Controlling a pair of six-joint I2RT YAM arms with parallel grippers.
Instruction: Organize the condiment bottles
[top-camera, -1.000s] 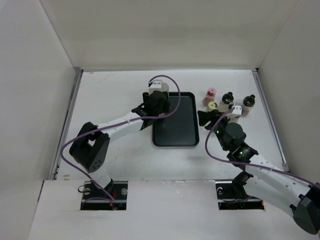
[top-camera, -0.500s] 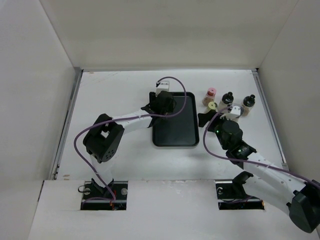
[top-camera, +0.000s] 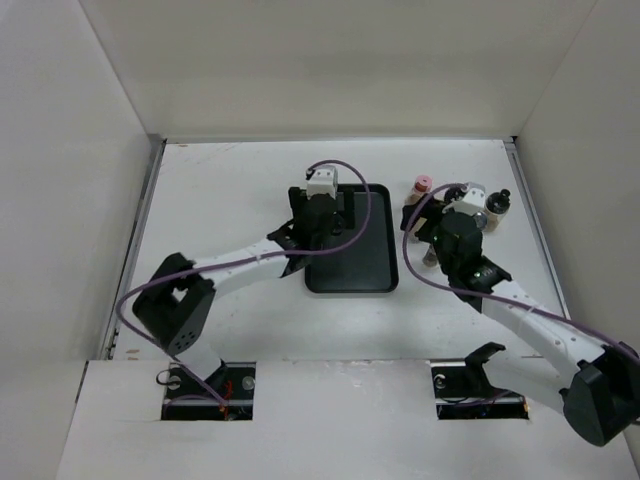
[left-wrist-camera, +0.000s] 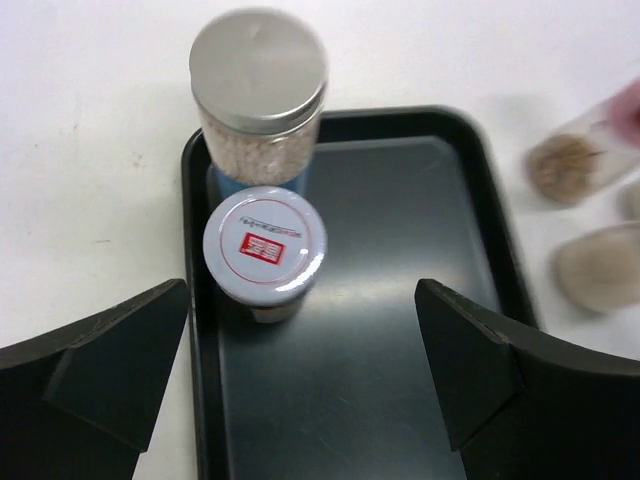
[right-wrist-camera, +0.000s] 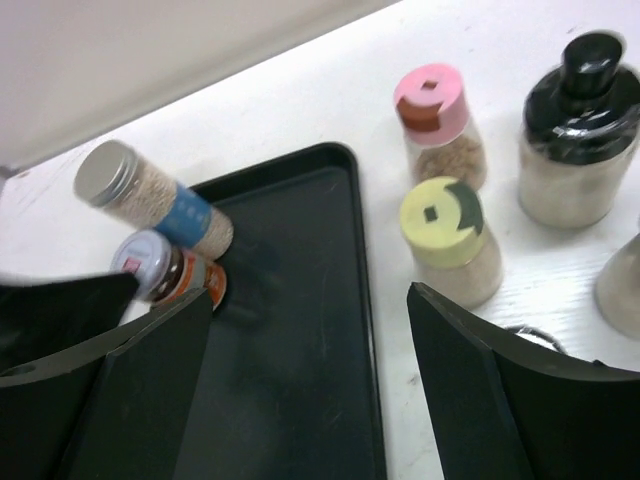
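**Condiment bottles (top-camera: 422, 184) all stand caps-up, two on the tray**

The left wrist view looks straight down on a blue-labelled silver-capped jar (left-wrist-camera: 258, 95) of pale grains and a white-lidded jar (left-wrist-camera: 265, 245) just nearer. Both are in the black tray's (left-wrist-camera: 400, 300) far left corner, which the left arm (top-camera: 250, 250) hides from the top view. The right wrist view adds a pink-capped bottle (right-wrist-camera: 440, 125), a yellow-capped bottle (right-wrist-camera: 450, 240) and a black-capped bottle (right-wrist-camera: 580, 130) on the surface (right-wrist-camera: 500, 30) to the tray's right. The left tool (left-wrist-camera: 300, 330) and right tool (right-wrist-camera: 310, 350) both gape, empty.
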